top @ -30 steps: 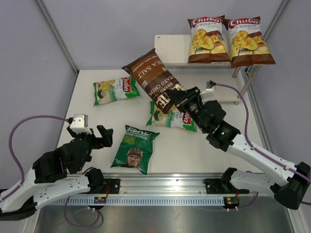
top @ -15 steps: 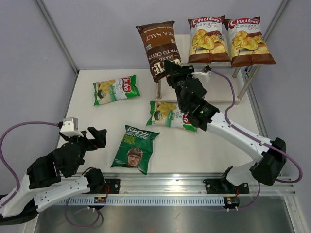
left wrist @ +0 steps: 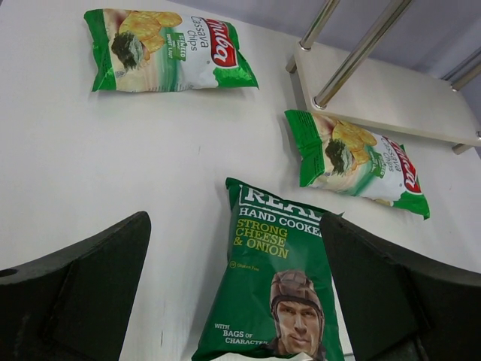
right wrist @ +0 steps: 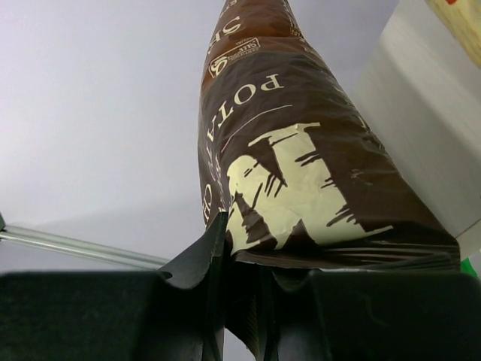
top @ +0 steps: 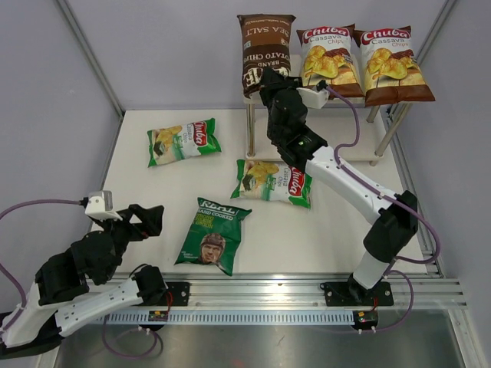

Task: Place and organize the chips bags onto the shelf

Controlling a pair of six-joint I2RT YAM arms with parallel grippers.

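right fingers (top: 273, 81): pinching the lower seam of the Kettle bag (top: 265, 47). In the wrist view the seam is clamped between both fingers, with only a narrow gap.
shelf (left wrist: 391, 98): two boards on thin metal legs, at the far edge of the bench (top: 153, 192), right of centre.
middle brown Chuba bag (top: 328, 61): on the top board, mid-width, face up.
right brown Chuba bag (top: 391, 65): on the top board at the right end, touching the middle one along its side.
Kettle bag position: at the left end of the top board, roughly upright with its print upside down, just beside the middle brown Chuba bag. Can't tell whether it rests on the board or hangs just above it.
far green Chuba bag (top: 184, 142): flat on the bench toward the far-left corner, lying sideways.
centre green Chuba bag (top: 274, 182): flat on the bench just in front of the shelf's left front leg, well apart from the far one. The right arm passes over it.
REAL bag (top: 213, 235): flat and face up, toward the near edge of the bench, a bit left of centre.
left fingers (top: 147, 220): spread wide with nothing between them, hovering over the near-left corner of the bench. The wrist view looks past them at the REAL bag, no contact.
count: two bags on the shelf, one held at it, three on the bench.
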